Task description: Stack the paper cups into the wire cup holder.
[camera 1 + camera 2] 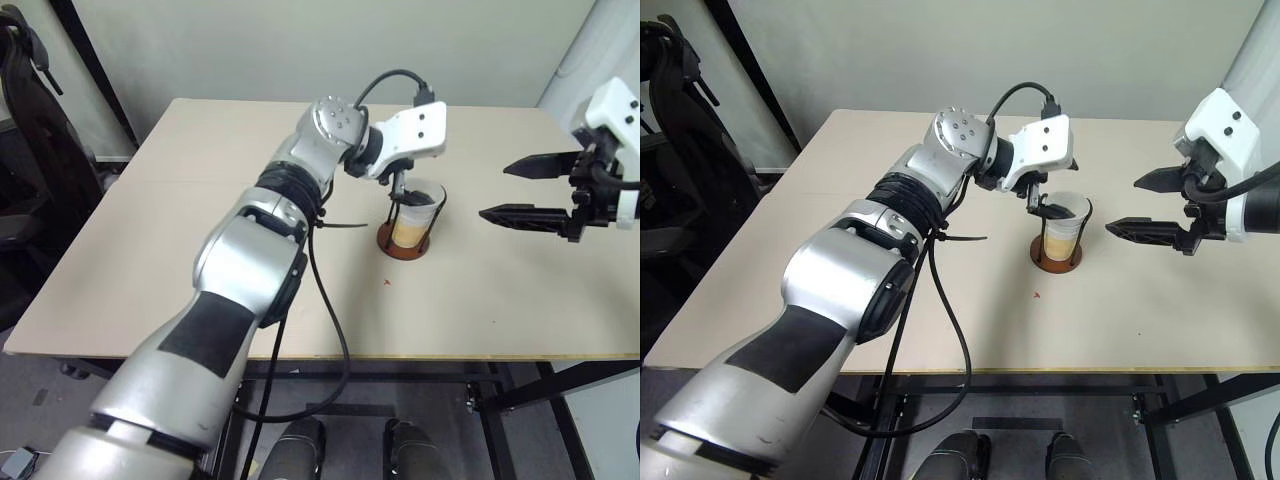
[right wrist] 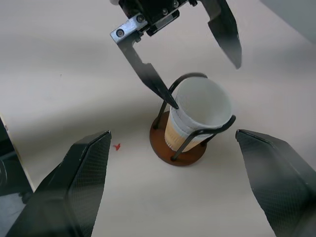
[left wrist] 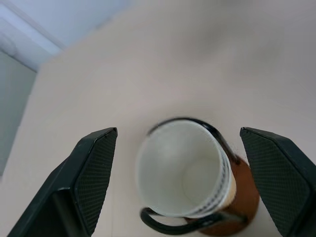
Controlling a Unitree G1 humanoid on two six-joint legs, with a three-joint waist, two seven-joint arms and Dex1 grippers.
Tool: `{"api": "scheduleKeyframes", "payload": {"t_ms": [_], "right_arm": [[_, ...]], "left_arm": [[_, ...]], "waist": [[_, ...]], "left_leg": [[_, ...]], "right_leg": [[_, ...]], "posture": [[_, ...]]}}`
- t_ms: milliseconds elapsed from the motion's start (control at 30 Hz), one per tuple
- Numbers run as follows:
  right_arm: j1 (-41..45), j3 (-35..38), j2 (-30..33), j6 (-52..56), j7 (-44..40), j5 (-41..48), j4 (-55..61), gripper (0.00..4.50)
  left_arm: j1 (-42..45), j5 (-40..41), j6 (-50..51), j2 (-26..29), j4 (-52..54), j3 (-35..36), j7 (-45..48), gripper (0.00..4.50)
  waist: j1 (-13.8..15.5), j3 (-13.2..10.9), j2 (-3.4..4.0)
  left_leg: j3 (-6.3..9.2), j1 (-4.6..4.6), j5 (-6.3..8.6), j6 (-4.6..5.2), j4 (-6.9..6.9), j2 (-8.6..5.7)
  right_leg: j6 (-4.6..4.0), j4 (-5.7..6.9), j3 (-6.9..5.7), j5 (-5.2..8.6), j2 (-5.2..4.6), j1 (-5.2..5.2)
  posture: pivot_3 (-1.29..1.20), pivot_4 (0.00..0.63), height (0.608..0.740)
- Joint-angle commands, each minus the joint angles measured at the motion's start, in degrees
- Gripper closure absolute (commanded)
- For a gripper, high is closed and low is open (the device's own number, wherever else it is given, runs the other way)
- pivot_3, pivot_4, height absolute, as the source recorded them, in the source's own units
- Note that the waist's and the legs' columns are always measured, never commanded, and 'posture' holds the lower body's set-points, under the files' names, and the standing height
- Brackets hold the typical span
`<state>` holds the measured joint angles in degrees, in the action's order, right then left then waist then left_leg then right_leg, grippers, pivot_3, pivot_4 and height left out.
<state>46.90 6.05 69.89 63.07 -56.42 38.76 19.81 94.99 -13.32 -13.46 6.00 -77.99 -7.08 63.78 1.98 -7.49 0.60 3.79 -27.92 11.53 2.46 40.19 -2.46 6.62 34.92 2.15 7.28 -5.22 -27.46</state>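
Nested paper cups [image 2: 202, 106], tan outside and white inside, stand upright in the wire cup holder [image 2: 185, 157] at the middle of the table; how many are stacked I cannot tell. Black wire loops rise from its reddish-brown base [image 1: 403, 246] around the cups [image 1: 416, 214]. My left gripper [image 1: 408, 195] hovers just above the top rim, open, one finger on each side of the cup mouth [image 3: 180, 168] and holding nothing. My right gripper [image 1: 494, 190] stands open and empty a short way to the right of the holder, pointing at it.
The beige table [image 1: 180, 230] has its front edge near me and a wall behind it. A small red mark [image 1: 387, 282] lies in front of the holder. A dark chair [image 1: 30, 130] stands off the table's left side.
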Motion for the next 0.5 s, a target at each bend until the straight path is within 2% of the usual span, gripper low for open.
{"api": "scheduleKeyframes", "payload": {"t_ms": [33, 167, 400, 467, 500], "right_arm": [[2.3, -1.4, 0.0, -3.1, -1.3, -1.6, -1.6, 0.3], [3.0, -3.5, -0.4, -5.9, -3.1, -3.1, -4.1, 0.3], [5.0, -9.3, -2.9, -14.6, -7.7, -10.1, -15.3, 0.3], [6.4, -10.9, -4.1, -16.6, -8.9, -12.2, -19.2, 0.3], [7.2, -11.4, -4.7, -17.4, -9.5, -13.2, -21.2, 0.3]], "left_arm": [[3.1, 4.8, 2.7, 2.5, 1.5, 5.2, -0.5, 0.25], [2.6, 9.0, 6.1, 7.4, 2.8, 9.0, 5.5, 0.25], [-5.8, 13.1, 15.3, 24.5, 8.7, 10.3, 24.1, 0.25], [-9.1, 14.0, 18.0, 29.7, 11.7, 10.5, 26.2, 0.25], [-10.4, 14.5, 19.1, 31.6, 13.2, 10.9, 25.9, 0.25]], "waist": [[-0.1, 0.0, 0.0], [-0.2, 0.0, 0.01], [-1.0, 0.1, 0.13], [-1.5, 0.0, 0.15], [-1.5, 0.0, 0.14]], "left_leg": [[0.0, 0.0, -0.01, 0.0, 0.0, 0.0], [0.0, 0.03, -0.03, 0.01, -0.01, 0.03], [0.03, 0.11, -0.05, -0.01, -0.07, 0.15], [0.11, 0.11, -0.08, -0.03, -0.06, 0.21], [0.0, 0.1, -0.1, -0.04, -0.1, 0.13]], "right_leg": [[0.0, 0.0, -0.01, 0.0, 0.02, 0.0], [0.0, 0.01, 0.01, -0.03, 0.0, 0.0], [-0.71, 0.04, 0.02, -0.37, 0.18, -0.05], [-0.81, 0.06, 0.03, -0.4, 0.04, -0.07], [-0.88, 0.07, -0.11, -0.41, 0.36, -0.12]], "posture": [[0.0, 0.15, 0.74], [0.0, 0.15, 0.74], [0.0, 0.15, 0.74], [0.0, 0.15, 0.74], [0.0, 0.15, 0.74]]}}
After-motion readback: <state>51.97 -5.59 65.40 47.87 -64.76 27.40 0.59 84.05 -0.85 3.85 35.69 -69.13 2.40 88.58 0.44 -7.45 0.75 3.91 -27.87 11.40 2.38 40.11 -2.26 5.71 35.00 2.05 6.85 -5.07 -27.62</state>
